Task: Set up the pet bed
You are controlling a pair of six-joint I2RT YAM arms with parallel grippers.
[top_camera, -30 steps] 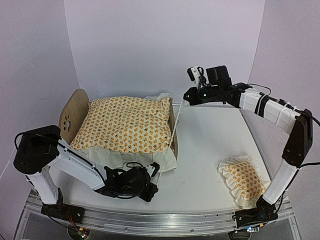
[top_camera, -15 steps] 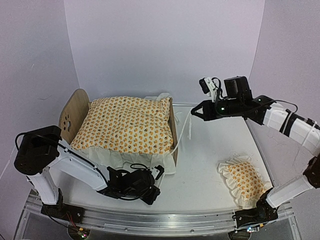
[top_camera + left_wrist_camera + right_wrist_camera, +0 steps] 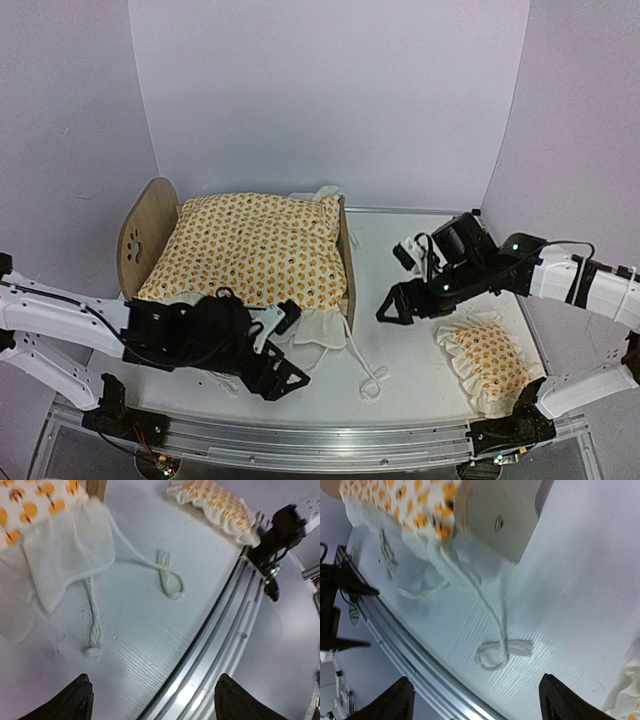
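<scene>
The left fingers (image 3: 75, 702) are spread wide with nothing between them, low over the surface (image 3: 420, 400) just off the near foot corner of the pet bed (image 3: 140, 240). The right fingers (image 3: 560, 700) are equally wide and empty, hanging between the bed's foot end and the pillow (image 3: 490, 360).

A second ago both pairs were pinched shut, the right one lifted high beyond the foot board. Both have since let go. The right arm has dropped toward the surface, and a white cord (image 3: 170, 580) from the quilt (image 3: 250, 250) now lies in a loose loop in front of the bed.

The quilt covers the bed from head board to foot board, its white ruffle spilling over the near foot corner. I judge the spreading not yet done. The pillow, well apart on the right, looks like the piece left to place.

The bed stands at the back left of the white surface, which has a metal rail (image 3: 330, 440) along its near edge. Plain pale walls close it in behind and on both sides.
</scene>
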